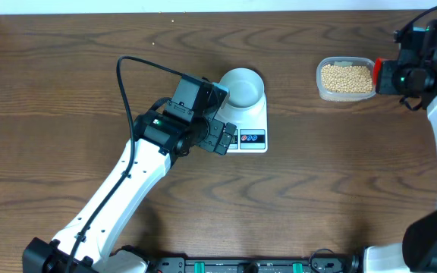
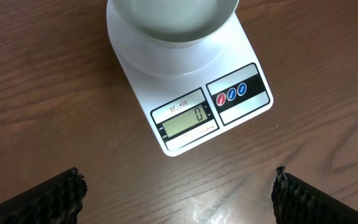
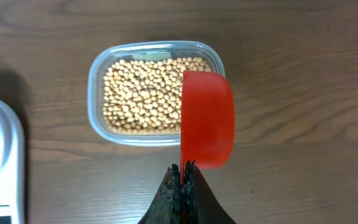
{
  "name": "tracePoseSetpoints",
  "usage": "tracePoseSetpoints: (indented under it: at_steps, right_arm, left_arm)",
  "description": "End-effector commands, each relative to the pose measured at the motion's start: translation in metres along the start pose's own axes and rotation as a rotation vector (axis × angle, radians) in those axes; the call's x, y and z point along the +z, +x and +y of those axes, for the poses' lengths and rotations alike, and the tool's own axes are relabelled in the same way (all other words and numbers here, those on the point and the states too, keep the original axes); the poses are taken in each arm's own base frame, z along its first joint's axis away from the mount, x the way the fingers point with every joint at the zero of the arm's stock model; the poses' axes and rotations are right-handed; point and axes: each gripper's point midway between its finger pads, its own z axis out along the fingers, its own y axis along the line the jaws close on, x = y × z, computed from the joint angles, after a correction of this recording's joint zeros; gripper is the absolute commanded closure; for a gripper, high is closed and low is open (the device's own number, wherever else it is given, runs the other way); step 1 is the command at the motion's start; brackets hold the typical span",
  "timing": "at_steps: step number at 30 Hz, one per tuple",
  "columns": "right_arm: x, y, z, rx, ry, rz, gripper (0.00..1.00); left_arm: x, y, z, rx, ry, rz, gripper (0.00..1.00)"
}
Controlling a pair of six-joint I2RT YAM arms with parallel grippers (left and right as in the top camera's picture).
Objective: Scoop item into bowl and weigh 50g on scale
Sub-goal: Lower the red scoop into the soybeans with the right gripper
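In the upper right of the overhead view, small round tan-yellow beans (image 1: 346,77) fill a clear plastic tub (image 1: 344,97). We judge them light, hard and quick to roll, so nothing to pinch; the red plastic scoop (image 3: 207,118) must carry them level. The right gripper (image 3: 183,177) is clamped on the scoop's handle. The left gripper (image 2: 178,183) hangs wide open above the left edge of the flat white digital scale (image 2: 191,93), which bears the pale blue-grey bowl (image 2: 173,25) at mid-frame.

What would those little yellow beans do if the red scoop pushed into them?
Small, round and loose, the beans would probably roll aside and flow around the red scoop. Spilled ones would likely roll across the table. Their clear tub looks light, so it might slide.
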Motion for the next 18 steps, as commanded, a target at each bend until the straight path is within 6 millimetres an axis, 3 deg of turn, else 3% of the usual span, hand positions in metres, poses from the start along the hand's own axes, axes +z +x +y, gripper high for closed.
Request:
tracePoseSetpoints:
  at_steps: [1,14,18]
  right_arm:
    - [0.015,-0.003,-0.007,-0.060,0.019,0.013,0.99]
    - [0.077,0.010,-0.010,-0.001,-0.002,0.089,0.99]
    - [0.090,0.016,-0.001,0.040,-0.063,0.114,0.99]
  left_arm:
    - [-0.001,0.001,0.000,0.000,0.003,0.003,0.02]
    - [-0.001,0.001,0.000,0.000,0.003,0.002,0.02]
    - [-0.001,0.001,0.000,0.000,0.003,0.002,0.02]
